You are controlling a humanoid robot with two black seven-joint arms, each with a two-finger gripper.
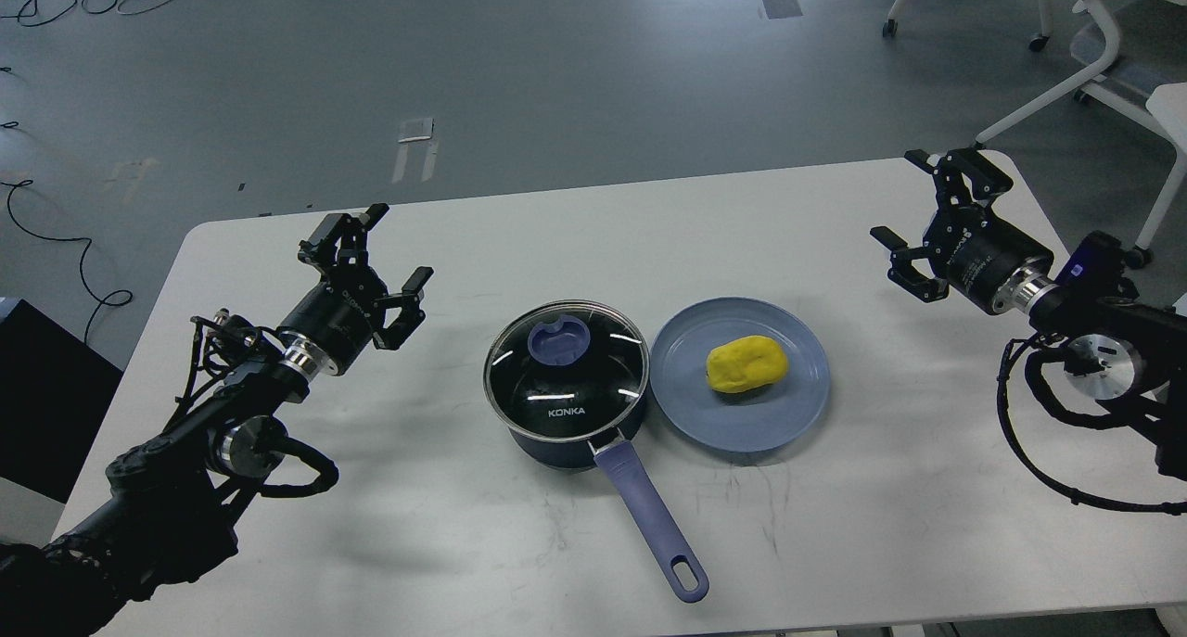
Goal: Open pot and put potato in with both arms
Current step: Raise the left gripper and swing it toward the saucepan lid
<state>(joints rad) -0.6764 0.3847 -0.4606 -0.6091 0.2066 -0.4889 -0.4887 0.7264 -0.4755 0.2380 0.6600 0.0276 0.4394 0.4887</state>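
A dark blue pot [566,433] stands at the table's middle with a glass lid [564,368] on it; the lid has a blue knob [558,339]. The pot's blue handle [649,516] points toward the front edge. A yellow potato [746,363] lies on a blue plate [788,414] just right of the pot. My left gripper [388,248] is open and empty, above the table left of the pot. My right gripper [904,201] is open and empty, above the table's far right, well apart from the plate.
The white table [464,544] carries only the pot and the plate. Beyond its far edge is grey floor with cables at the far left. White chair legs [1048,90] stand at the back right.
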